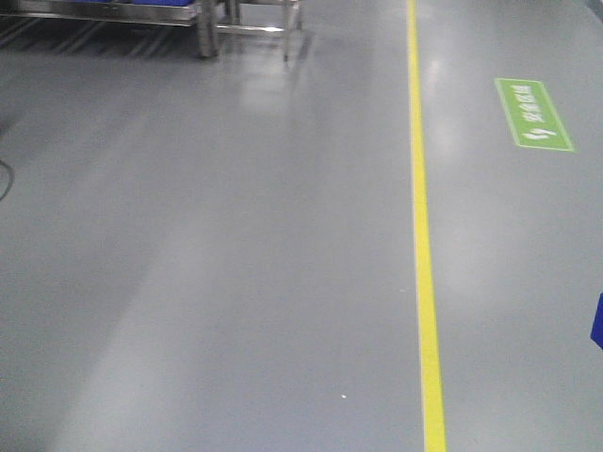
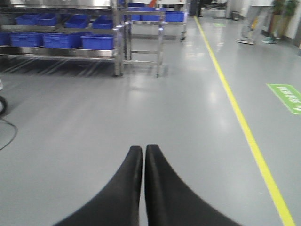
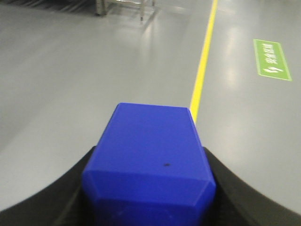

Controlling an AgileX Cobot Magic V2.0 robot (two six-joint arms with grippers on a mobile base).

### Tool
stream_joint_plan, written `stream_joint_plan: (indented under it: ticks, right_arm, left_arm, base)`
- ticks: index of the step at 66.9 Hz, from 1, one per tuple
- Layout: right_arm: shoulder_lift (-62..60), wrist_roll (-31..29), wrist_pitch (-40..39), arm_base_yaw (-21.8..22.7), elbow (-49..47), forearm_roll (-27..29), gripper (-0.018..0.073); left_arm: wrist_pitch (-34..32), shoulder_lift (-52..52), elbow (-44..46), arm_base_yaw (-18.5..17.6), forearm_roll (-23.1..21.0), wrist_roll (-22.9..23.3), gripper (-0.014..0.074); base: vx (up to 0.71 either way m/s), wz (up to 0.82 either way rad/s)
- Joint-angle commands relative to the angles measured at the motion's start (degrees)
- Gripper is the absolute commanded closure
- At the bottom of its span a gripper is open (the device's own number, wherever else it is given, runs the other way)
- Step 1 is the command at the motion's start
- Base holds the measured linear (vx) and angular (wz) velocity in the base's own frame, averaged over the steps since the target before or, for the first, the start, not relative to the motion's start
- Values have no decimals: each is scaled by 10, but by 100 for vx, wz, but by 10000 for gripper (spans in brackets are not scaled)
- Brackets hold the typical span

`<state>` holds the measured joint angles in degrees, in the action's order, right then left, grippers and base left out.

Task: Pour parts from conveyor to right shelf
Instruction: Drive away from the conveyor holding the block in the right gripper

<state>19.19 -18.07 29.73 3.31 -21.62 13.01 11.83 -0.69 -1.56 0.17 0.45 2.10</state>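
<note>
Blue plastic fills the lower middle of the right wrist view. The blue block point(image 3: 150, 132) sits clamped in our right hand point(image 3: 150, 162), and its longer side seems to run straight out ahead of the hand. Our left hand point(image 2: 143, 150) is pinched shut with nothing in it, so the right arm owns this one.

The shelf point(image 2: 61, 52) with its blue tubs point(image 2: 96, 41) lies ahead and off to the left, well apart from us across glossy grey floor point(image 1: 236, 264). The yellow line point(image 1: 421, 235) and a green floor sign point(image 1: 533, 113) are on our right. We reckon there's driving to do before any pouring.
</note>
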Motion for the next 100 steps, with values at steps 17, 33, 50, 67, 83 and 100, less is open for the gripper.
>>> stream_joint_plan:
  ticks: [17, 33, 50, 67, 83, 100]
  right_arm:
    - [5, -5, -44, 2, -15, 5, 564]
    - [5, -5, -44, 2, -15, 5, 564]
    - [5, -5, -44, 2, -15, 5, 564]
    - [5, -5, -44, 2, -15, 5, 564]
    - [5, -5, -44, 2, -15, 5, 564]
    - [5, -5, -43, 2, -15, 4, 564]
  left_arm:
    - [-46, -6, 11, -3, -5, 5, 603]
    - [-46, -6, 11, -3, -5, 5, 603]
    - [-46, -6, 11, -3, -5, 5, 603]
    - [-46, -6, 11, -3, -5, 5, 603]
    - [-46, -6, 11, -3, -5, 5, 603]
    - [-45, -6, 11, -3, -5, 5, 603]
  base:
    - [-16, -45]
    - [-12, -44]
    - [-8, -31]
    - [-2, -9]
    - [2, 6]
    - [6, 10]
